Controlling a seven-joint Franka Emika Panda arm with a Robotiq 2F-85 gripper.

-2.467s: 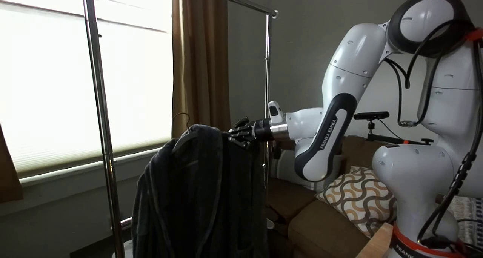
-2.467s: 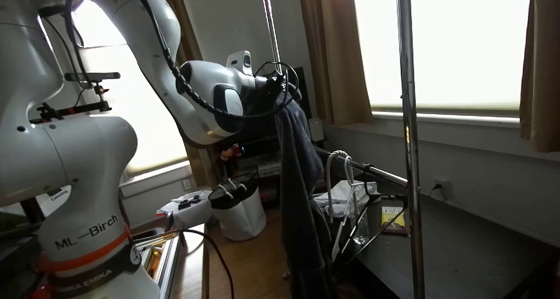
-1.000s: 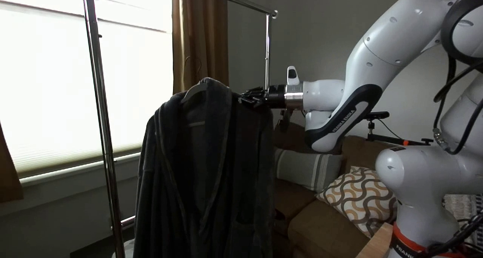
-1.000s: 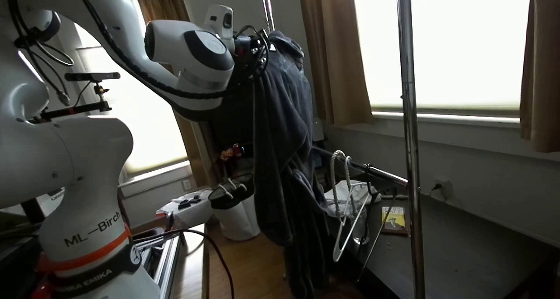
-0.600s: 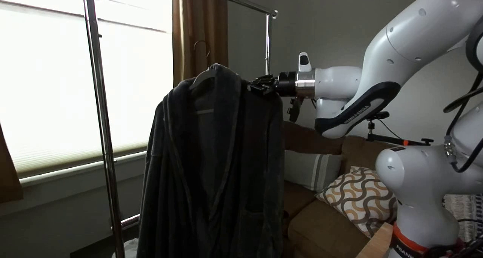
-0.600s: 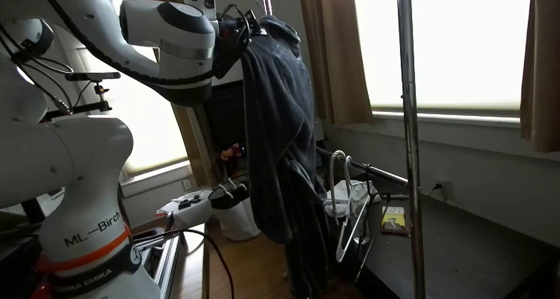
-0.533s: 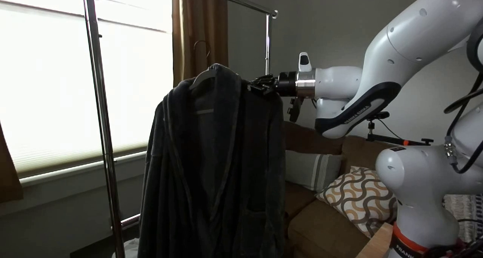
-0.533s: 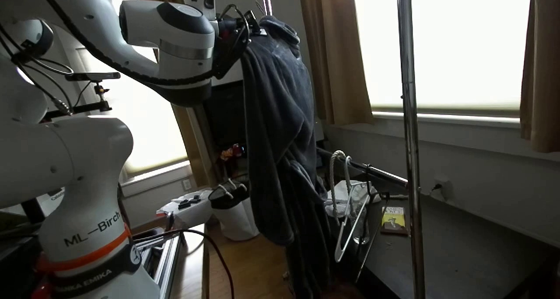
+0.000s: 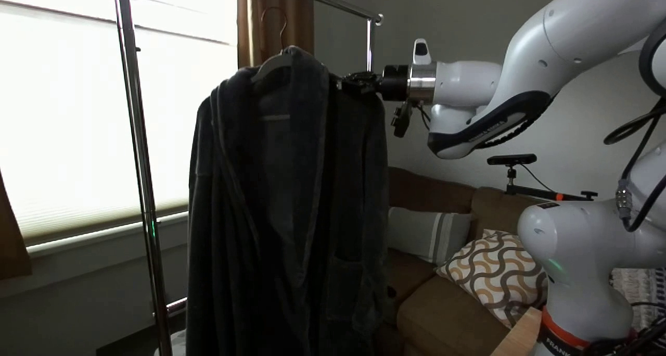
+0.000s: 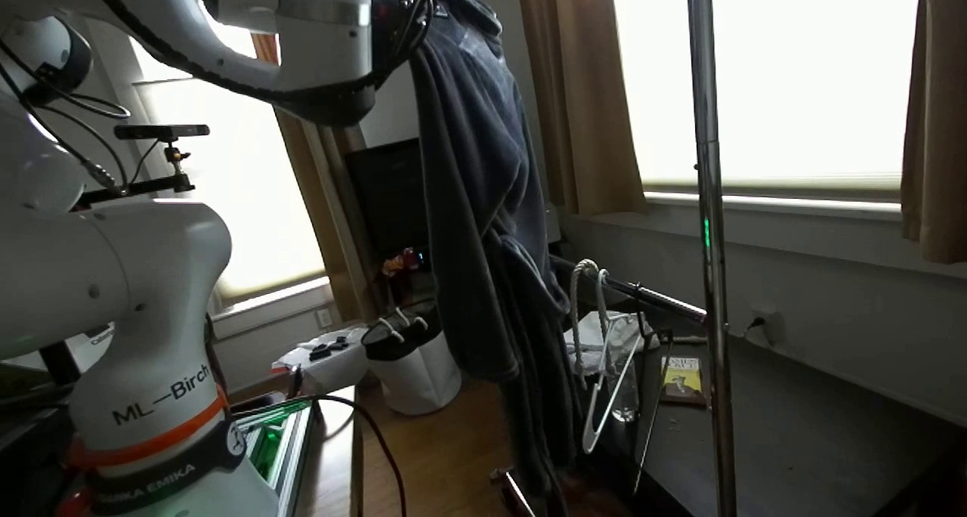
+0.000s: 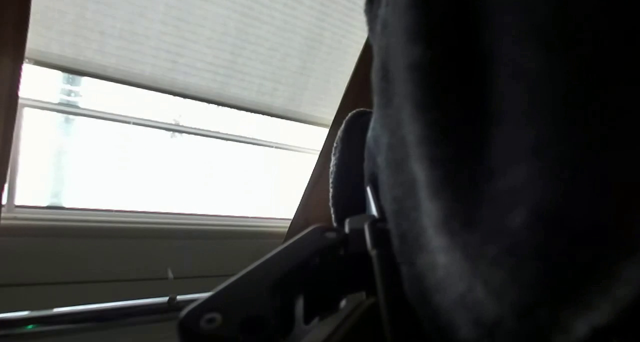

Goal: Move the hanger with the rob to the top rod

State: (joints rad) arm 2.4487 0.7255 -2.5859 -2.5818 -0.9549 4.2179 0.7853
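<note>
- Bathrobe (image 9: 312,200), dark grey with a shawl collar and patch pocket, hangs long in both exterior views, shoulders roughly level.
- Hanger (image 9: 270,66) inside it: a pale shoulder piece and crossbar show at the parted collar, and a thin hook rises above the neck, upright against the brown curtain (image 9: 300,28).
- Top rod (image 9: 328,1), chrome: the hook shows lower than it, with a gap between the two in an exterior view; how they line up in depth, I cannot tell.
- Robotiq gripper (image 9: 341,84): jaws narrow, clamped on the bathrobe at the shoulder nearest the arm (image 9: 465,83); whether the hanger is pinched along with the cloth is hidden.
- Fingers (image 11: 356,224), in the wrist view, come in from the bottom edge with tips against the dark cloth, which fills the right side; a bright window (image 11: 150,177) partly covered by a shade (image 11: 200,42) takes the left.
- Near rack upright (image 9: 136,116) stands apart from the bathrobe, to its side; the far upright (image 9: 370,49) runs down behind the gripper.
- Lower rod (image 10: 668,301) carries a white hanger (image 10: 589,441) and a rope loop (image 10: 585,264); the bathrobe covers its far end.
- Yellow-covered book (image 10: 682,379) lies on the dark table (image 10: 801,426) just past that rod.
- Brown sofa (image 9: 442,309), with a wave-patterned cushion (image 9: 494,272) and a striped cushion (image 9: 421,231), stands beyond the bathrobe.
</note>
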